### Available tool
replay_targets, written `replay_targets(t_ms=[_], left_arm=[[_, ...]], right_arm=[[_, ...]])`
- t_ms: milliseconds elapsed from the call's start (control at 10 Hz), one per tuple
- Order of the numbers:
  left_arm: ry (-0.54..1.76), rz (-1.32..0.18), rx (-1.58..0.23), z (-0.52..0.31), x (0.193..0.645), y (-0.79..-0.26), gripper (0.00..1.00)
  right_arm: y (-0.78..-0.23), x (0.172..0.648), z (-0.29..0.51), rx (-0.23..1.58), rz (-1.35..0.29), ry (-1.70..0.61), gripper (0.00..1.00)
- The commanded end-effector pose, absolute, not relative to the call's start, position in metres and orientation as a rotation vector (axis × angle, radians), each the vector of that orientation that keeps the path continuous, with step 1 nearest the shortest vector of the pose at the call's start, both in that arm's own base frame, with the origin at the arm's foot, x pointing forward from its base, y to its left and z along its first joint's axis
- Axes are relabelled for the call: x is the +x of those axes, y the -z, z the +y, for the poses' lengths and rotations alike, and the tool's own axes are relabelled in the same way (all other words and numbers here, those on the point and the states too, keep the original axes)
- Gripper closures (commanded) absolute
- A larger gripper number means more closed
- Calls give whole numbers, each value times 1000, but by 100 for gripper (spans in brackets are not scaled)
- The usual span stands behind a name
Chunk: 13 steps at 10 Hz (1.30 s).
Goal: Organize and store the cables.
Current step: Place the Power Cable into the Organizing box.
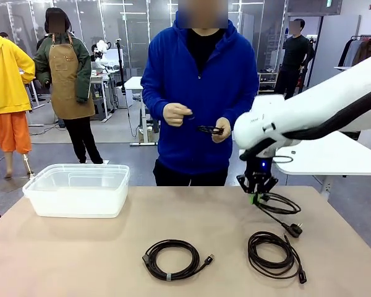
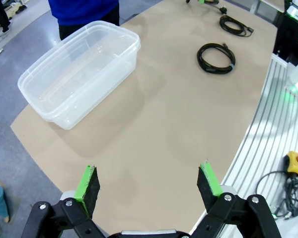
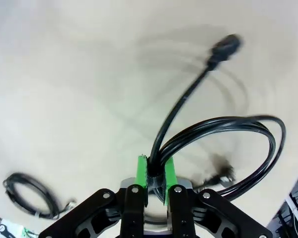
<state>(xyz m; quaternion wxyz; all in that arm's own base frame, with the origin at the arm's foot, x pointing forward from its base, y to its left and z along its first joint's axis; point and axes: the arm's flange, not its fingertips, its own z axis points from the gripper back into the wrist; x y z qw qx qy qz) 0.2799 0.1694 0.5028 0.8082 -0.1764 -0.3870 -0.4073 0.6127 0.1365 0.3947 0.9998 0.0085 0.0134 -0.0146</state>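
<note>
At the far right of the table (image 1: 80,260), the right fingers (image 3: 141,171) are pressed together on a coiled black power cable (image 3: 228,123). They pinch a bundle of its strands between the green pads. Its loops bow out to one side, and its plug (image 1: 294,230) trails on a single strand toward the robot's side. Nearer the robot, two more wound cables lie flat: the right-hand coil (image 1: 251,250) and, well apart to its left, the middle coil (image 1: 170,275). Above the bare near-left part of the table, the left fingers (image 2: 88,184) stand spread wide, holding nothing. A clear plastic tub (image 1: 74,201) sits at the far left. Across the table, a person in a blue hoodie holds a small black cable (image 1: 209,130) between both hands.
</note>
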Motion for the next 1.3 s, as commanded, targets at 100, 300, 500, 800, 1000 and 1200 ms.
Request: replay_targets(t_ms=[100,300,500,800,1000,1200], left_arm=[[889,-841,-390,170,279,-504,0],[889,-841,-390,170,279,-504,0],[889,-841,-390,170,279,-504,0],[889,-841,-390,170,279,-504,0],[889,-841,-390,170,279,-504,0],[889,-841,-390,170,279,-504,0]], right_arm=[[-430,596,152,-41,8,93,100],[-437,595,174,-33,-15,74,100],[-448,590,215,-15,-53,19,100],[-451,596,293,-49,-105,-82,100],[-437,609,352,-12,-84,-160,100],[-409,607,409,-17,-91,-240,100]])
